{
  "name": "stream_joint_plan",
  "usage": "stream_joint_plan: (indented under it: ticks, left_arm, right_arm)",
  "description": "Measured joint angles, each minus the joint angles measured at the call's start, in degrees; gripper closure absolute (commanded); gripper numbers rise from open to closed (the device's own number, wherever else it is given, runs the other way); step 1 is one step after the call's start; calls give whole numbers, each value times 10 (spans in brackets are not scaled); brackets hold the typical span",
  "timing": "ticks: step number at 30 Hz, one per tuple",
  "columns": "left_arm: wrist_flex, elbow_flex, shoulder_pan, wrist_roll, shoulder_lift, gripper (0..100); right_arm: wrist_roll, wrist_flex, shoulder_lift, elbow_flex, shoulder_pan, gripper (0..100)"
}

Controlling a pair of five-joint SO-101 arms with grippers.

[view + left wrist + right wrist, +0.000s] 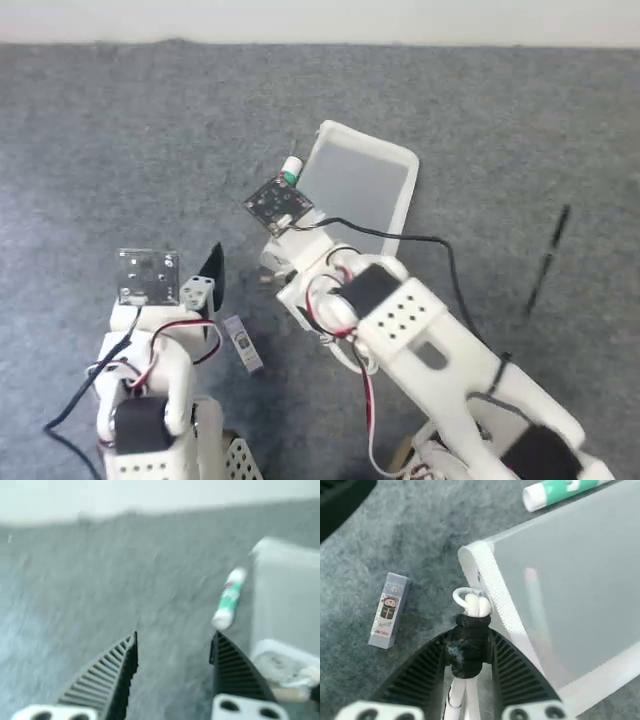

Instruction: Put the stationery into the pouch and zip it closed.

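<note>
- Carpet [120, 130]: grey, short pile, covering the whole table and lying under both sets of jaws.
- Wall [320, 18]: pale strip beyond the carpet's far edge, ahead of both jaws.
- Pouch [355, 190]: translucent white, flat on the carpet. One corner sits just ahead of the right jaws, and the body lies off to one side of the left jaws.
- Right gripper [469, 640]: jaws pressed together on the zip pull at the pouch corner.
- Left gripper [175, 639]: jaws spread, with nothing between them but bare carpet.
- Pen [548, 258]: a thin shape, showing faintly inside the pouch.
- Glue stick [229, 599]: green and white, lying just beside the pouch's edge and outside it, ahead of the left jaws and towards the pouch.
- Grey box [390, 610]: small and labelled, on the carpet beside the right jaws and apart from them.
- Zip pull [470, 647]: black, with a white cord loop, pinched in the right jaws.
</note>
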Motion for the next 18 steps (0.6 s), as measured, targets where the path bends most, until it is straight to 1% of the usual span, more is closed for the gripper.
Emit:
stream_joint_plan:
  ticks: [2,8,12,18]
  left_arm:
    - [0,-10,21,9,0,776]
    - [0,-12,68,83,0,776]
    - [0,-12,85,88,0,776]
    - [0,-11,131,88,0,776]
  right_arm:
    - [0,0,-22,9,6,992]
    - [1,0,-70,16,38,992]
    - [25,5,-102,36,44,992]
    - [60,5,-163,59,47,992]
